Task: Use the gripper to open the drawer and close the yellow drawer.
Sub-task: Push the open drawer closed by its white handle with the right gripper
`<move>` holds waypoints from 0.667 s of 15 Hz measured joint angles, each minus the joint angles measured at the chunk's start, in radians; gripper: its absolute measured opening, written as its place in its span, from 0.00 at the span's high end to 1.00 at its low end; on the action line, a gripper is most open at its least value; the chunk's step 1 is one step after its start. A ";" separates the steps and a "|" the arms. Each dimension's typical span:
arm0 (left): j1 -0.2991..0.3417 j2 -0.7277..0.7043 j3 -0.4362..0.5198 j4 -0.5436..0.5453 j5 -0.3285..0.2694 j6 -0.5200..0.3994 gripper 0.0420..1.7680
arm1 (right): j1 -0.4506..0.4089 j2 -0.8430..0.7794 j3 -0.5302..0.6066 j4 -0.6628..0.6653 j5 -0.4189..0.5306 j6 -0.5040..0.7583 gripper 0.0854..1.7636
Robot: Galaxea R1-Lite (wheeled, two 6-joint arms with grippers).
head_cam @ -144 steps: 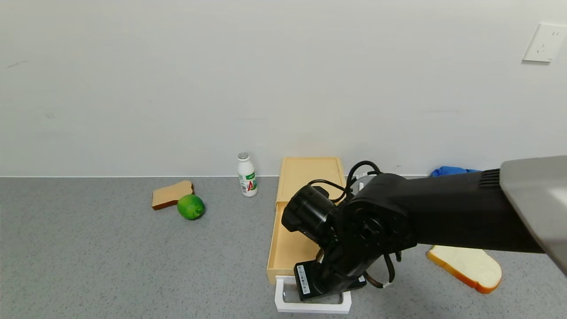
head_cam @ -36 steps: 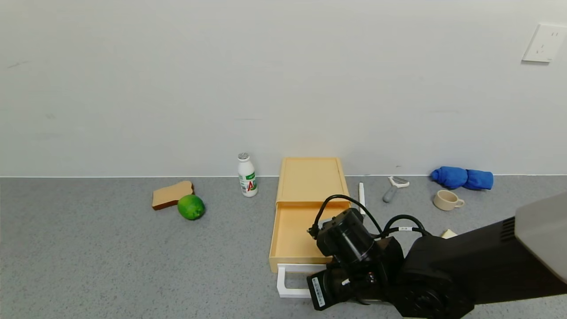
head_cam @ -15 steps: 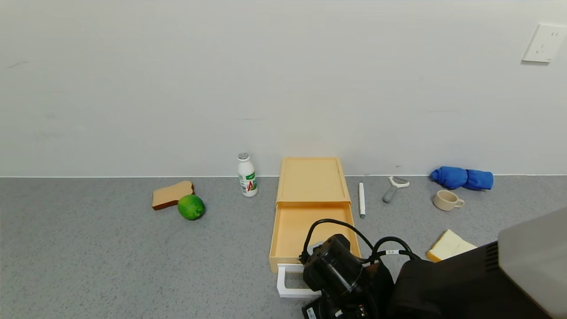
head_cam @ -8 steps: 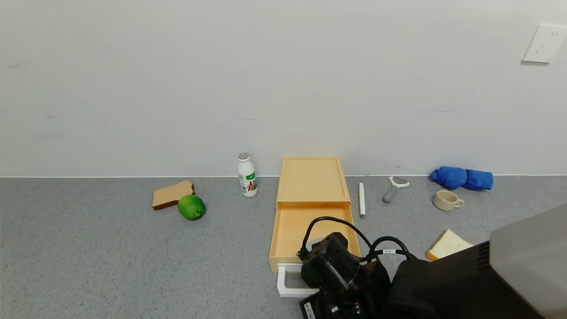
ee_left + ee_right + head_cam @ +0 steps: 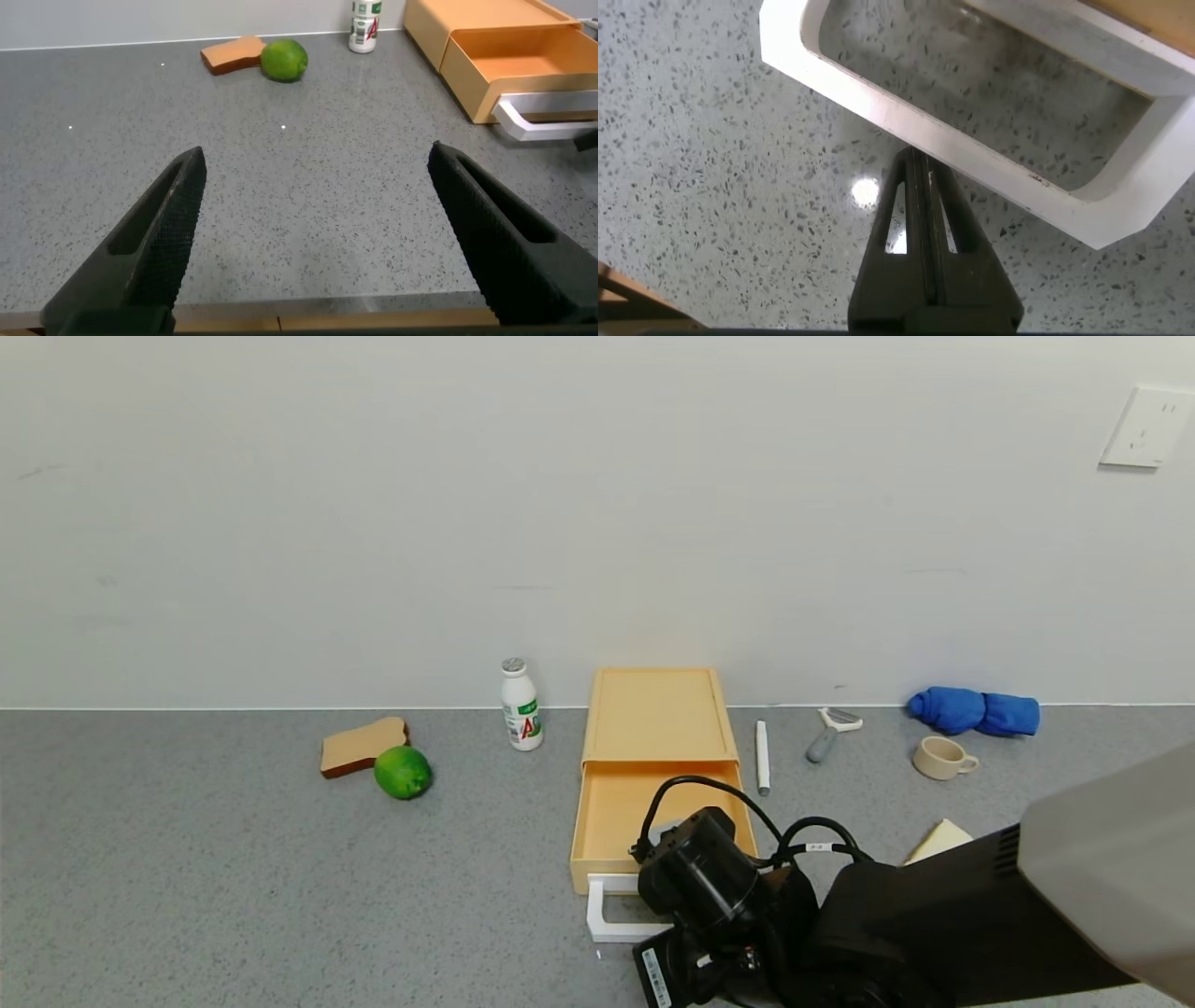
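Note:
The pale yellow drawer (image 5: 616, 817) is pulled partway out of its matching low box (image 5: 656, 714). Its white loop handle (image 5: 607, 922) sticks out from its front, above the table. My right arm's black wrist (image 5: 709, 891) hangs over the handle's right part. In the right wrist view my right gripper (image 5: 918, 161) is shut and empty. Its tip rests against the outer side of the handle's front bar (image 5: 971, 140). My left gripper (image 5: 316, 154) is open and empty, well above the bare table to the left. It sees the drawer (image 5: 533, 65) from the side.
A white bottle (image 5: 521, 705) stands left of the box. A lime (image 5: 403, 772) and brown bread (image 5: 362, 745) lie farther left. A pen (image 5: 762, 756), peeler (image 5: 826, 733), cup (image 5: 943, 758), blue cloth (image 5: 976, 711) and bread slice (image 5: 938, 840) lie to the right.
The drawer and its handle have slid a little back toward the box in the last half second. My right gripper has moved forward with the handle.

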State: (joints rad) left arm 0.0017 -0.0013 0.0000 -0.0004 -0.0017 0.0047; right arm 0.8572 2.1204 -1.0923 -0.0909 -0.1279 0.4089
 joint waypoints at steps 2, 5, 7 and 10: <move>-0.001 0.000 0.000 0.000 0.000 0.000 0.03 | -0.011 0.007 -0.014 0.000 0.000 -0.013 0.98; -0.001 0.000 0.000 0.000 0.000 0.000 0.03 | -0.031 0.022 -0.045 0.002 0.000 -0.027 0.98; 0.000 0.000 0.000 0.000 0.000 0.000 0.03 | -0.052 0.038 -0.076 0.000 0.000 -0.039 0.98; -0.001 0.000 0.000 0.000 0.000 0.000 0.03 | -0.080 0.067 -0.126 0.001 0.001 -0.050 0.98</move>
State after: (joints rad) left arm 0.0009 -0.0013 0.0000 -0.0004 -0.0017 0.0043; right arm 0.7772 2.1874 -1.2185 -0.0902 -0.1270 0.3594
